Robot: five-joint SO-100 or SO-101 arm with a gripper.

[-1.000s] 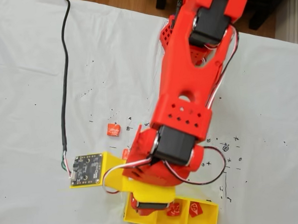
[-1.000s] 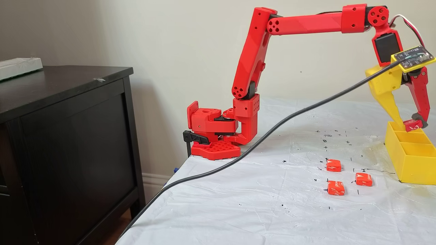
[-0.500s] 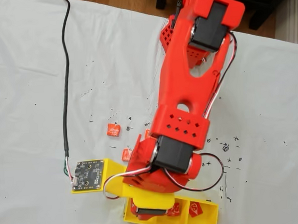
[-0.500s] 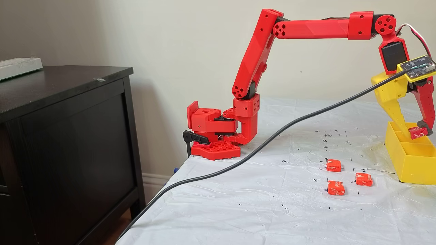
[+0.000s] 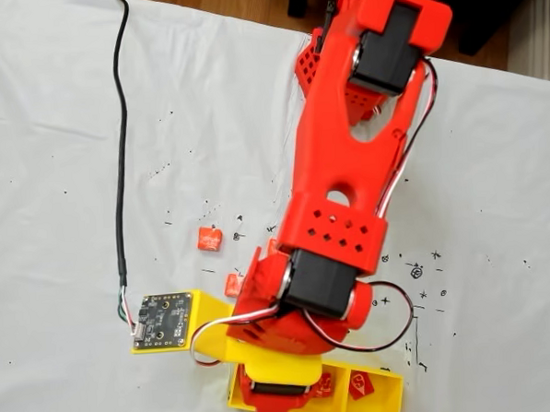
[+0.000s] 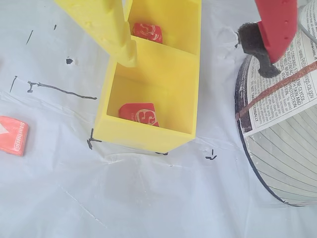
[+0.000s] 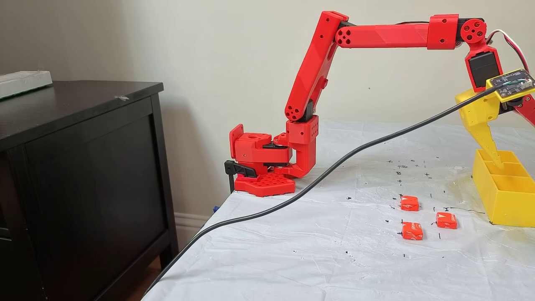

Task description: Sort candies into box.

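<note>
In the wrist view my gripper (image 6: 197,63) hangs open over the yellow box (image 6: 143,139), its yellow finger (image 6: 119,34) above the divider and its red finger (image 6: 275,25) out past the box's right wall. Nothing is between them. One red-orange candy (image 6: 139,114) lies in the nearest section and another (image 6: 147,32) in the section behind it. A fixed view shows the box (image 7: 508,209) at the right edge and three candies (image 7: 409,203) (image 7: 412,230) (image 7: 446,220) on the cloth left of it. From above, two candies (image 5: 323,385) (image 5: 360,384) show in the box (image 5: 387,405).
A round flat disc with a printed label (image 6: 277,134) lies just right of the box. A black cable (image 7: 292,198) runs across the white cloth to the wrist camera board (image 5: 161,321). A dark cabinet (image 7: 83,167) stands left of the table. Small ink marks dot the cloth.
The gripper came down over the box shut on a candy, then opened: the red finger swung outward and the candy is gone from between the fingers.
</note>
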